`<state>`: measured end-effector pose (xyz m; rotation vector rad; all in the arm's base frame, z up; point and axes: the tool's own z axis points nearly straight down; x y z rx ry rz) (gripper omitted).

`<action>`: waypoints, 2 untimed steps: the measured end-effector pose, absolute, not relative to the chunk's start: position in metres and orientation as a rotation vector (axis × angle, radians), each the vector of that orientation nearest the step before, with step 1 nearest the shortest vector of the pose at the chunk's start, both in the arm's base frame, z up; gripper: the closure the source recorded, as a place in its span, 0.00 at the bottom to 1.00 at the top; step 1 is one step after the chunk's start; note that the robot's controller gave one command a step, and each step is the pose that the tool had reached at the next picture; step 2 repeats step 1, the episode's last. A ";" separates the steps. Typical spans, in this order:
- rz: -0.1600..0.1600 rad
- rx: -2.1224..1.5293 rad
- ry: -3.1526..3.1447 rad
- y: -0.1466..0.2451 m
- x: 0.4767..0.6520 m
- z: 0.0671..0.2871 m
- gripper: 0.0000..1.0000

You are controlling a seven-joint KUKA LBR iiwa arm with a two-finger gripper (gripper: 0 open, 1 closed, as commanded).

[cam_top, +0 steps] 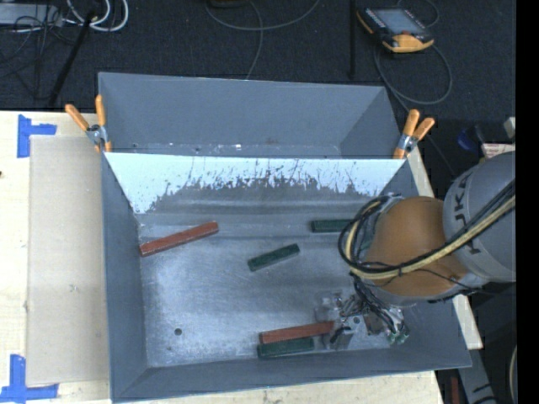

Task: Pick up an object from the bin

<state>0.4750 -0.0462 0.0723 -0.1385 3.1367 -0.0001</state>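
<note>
My gripper (346, 321) is low in the bin's front right corner, below the arm's orange cover. It stands at the right end of a red-brown bar (293, 334) that lies flat along the front wall. A dark green bar (284, 350) lies just in front of that bar, parallel to it. I cannot make out whether the gripper touches either bar.
A second red-brown bar (178, 238) lies at the left of the bin. A dark green bar (274, 257) rests near the middle. Another dark green bar (328, 225) lies at the back right, partly behind the arm's cables.
</note>
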 end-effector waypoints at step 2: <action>-0.002 -0.121 3.132 -0.061 0.484 0.232 1.00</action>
